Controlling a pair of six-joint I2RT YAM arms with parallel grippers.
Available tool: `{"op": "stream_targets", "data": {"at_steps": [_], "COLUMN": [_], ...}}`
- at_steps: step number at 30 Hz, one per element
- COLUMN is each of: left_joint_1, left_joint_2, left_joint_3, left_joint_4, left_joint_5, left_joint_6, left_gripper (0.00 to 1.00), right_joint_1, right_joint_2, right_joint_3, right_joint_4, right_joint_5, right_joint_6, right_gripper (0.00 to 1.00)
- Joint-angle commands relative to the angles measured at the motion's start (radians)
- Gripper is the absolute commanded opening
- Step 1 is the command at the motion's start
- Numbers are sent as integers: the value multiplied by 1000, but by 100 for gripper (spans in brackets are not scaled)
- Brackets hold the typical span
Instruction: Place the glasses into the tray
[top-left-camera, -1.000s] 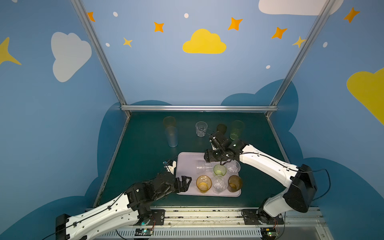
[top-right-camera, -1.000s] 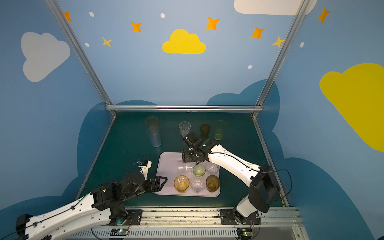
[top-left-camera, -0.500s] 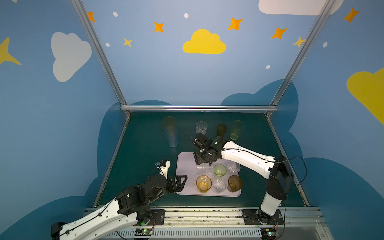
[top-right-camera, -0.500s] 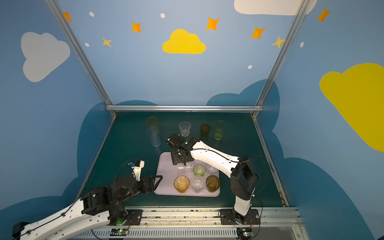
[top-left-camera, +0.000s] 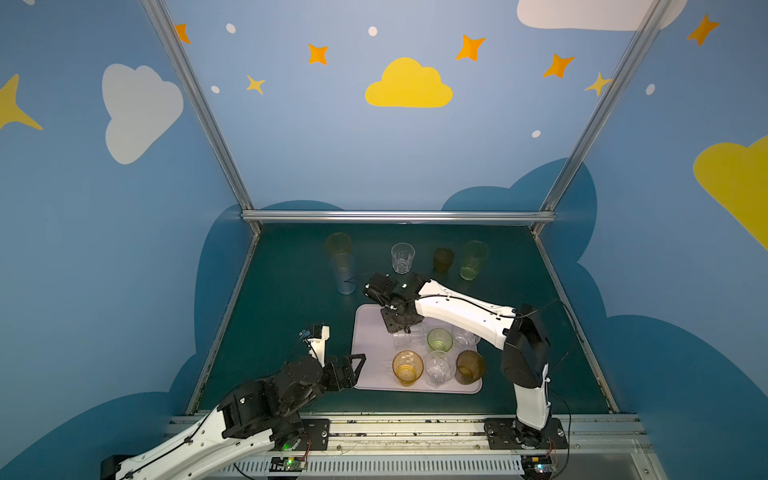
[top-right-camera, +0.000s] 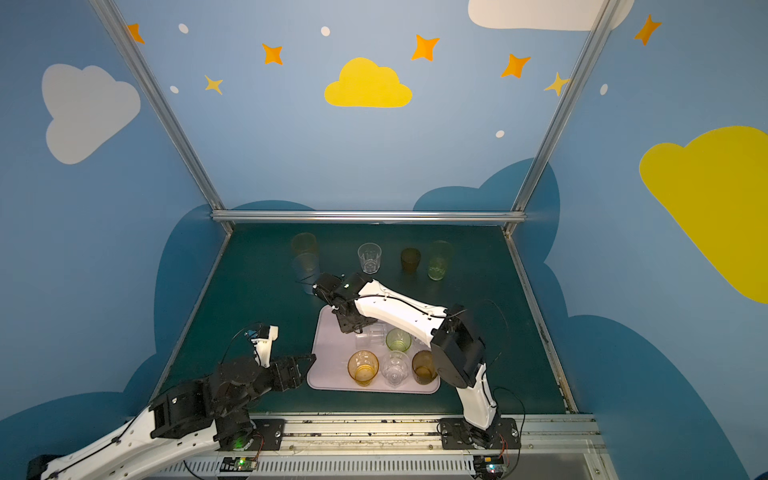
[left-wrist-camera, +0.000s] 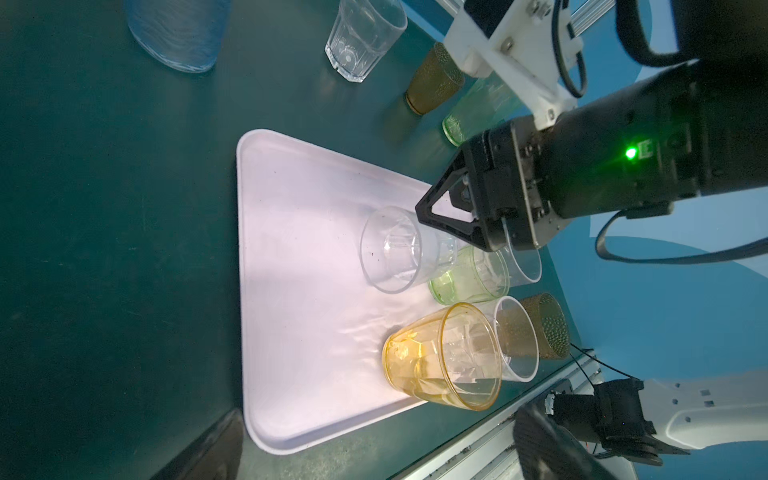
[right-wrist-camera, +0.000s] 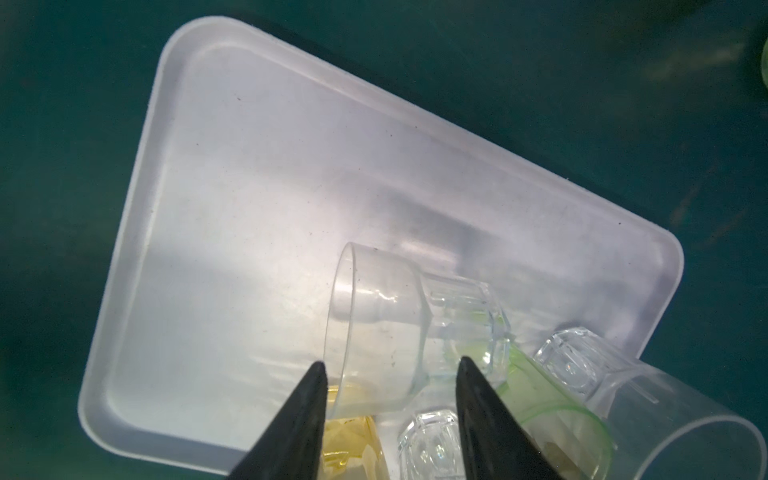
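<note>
- Hazard: clear faceted tumbler lies on its side in the lilac tray, its base beside the short green tumbler. The right gripper hovers over it, fingers part-spread (no grip evident). Closing along its length could skid it into upright neighbours.
- Left gripper: fingers spread wide, empty, at the tray's edge. Five glasses wait on the worktop.
- Change: a second ago the right gripper sat further right, fingers wider.

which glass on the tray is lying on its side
The clear glass by the right gripper; the other five on the tray stand upright.
</note>
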Motion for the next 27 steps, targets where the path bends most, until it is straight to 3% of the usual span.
{"op": "stream_targets", "data": {"at_steps": [1, 22, 27], "left_joint_1": [0, 2, 0], "left_joint_2": [-30, -138, -148], "left_joint_3": [-14, -21, -20], "left_joint_4": [-46, -117, -127], "left_joint_5": [-29, -43, -44], "left_joint_6": [3, 0, 1], "left_gripper": [100, 100, 100], "right_joint_1": [20, 75, 74], "right_joint_2": [26, 110, 108], "right_joint_3": [49, 105, 88], "right_joint_4": [-78, -155, -167], "right_joint_5": [71, 149, 175], "right_joint_6": [25, 137, 173], "right_gripper": [48, 43, 64]}}
